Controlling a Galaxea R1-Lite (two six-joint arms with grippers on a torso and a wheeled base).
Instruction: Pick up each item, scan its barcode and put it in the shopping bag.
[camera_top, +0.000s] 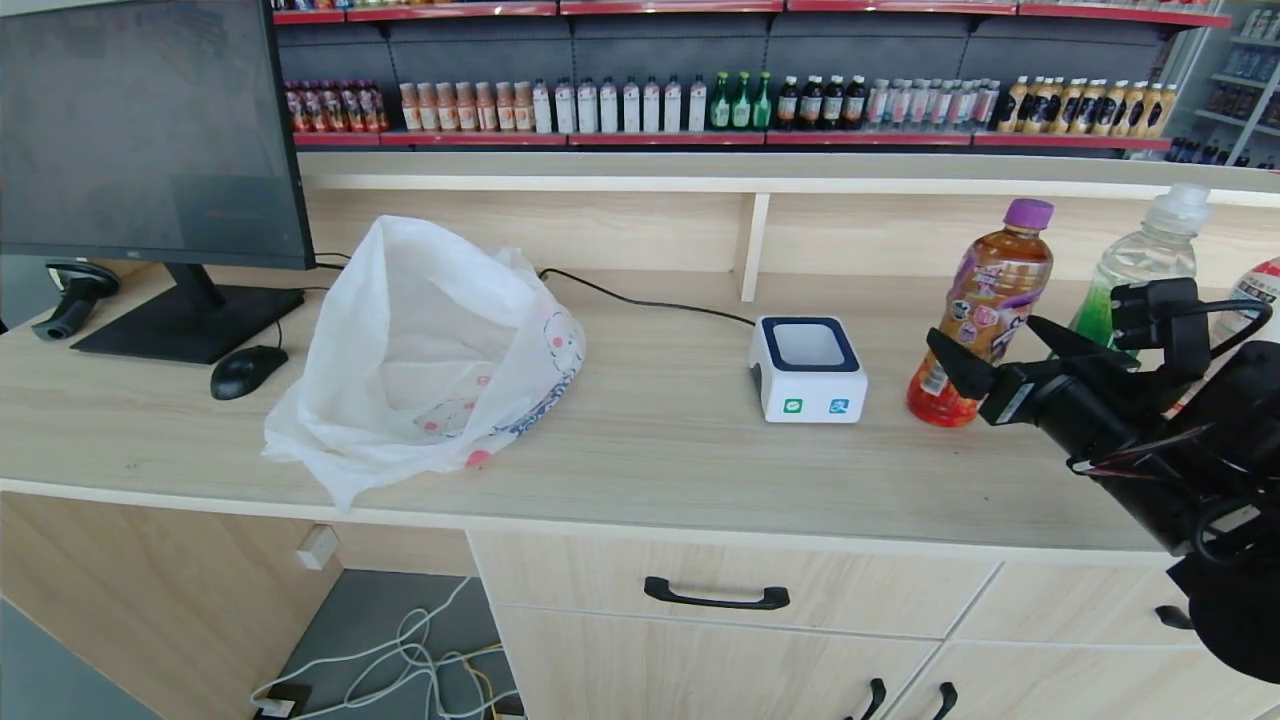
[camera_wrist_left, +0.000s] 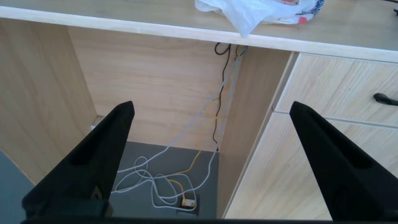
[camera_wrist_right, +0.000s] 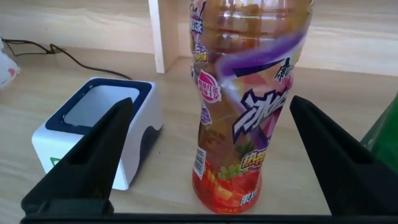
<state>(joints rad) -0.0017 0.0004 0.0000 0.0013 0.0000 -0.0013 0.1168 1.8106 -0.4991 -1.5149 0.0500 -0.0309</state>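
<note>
The wooden counter (camera_top: 640, 470) spans the frame, with the white shopping bag (camera_top: 430, 350) slumped open at centre left. The scanner (camera_top: 808, 370) is at centre, and the purple-capped tea bottle (camera_top: 985, 310) stands upright at centre right, just beside the scanner. The step in hand looks like the first grasp. To do it well, the right gripper (camera_top: 985, 345) should close on the bottle's mid body, where the wall is straightest. It should leave uncovered the barcode strip (camera_wrist_right: 199, 163) low on the label, which seems turned towards the scanner. A level, firm squeeze should keep the tall, full bottle from tipping against the clear green-labelled bottle (camera_top: 1140, 265) close behind it at the right. The bottle must then lift clear before it swings over the scanner's window. The right arm enters from the lower right of the frame, its wrist roughly level. Its pincer is spread wide with the bottle lined up between the fingers, and no contact is visible. The left gripper (camera_wrist_left: 211, 109) hangs low before the counter front, also spread wide and empty, facing the cable-strewn bay beneath the bag.
</note>
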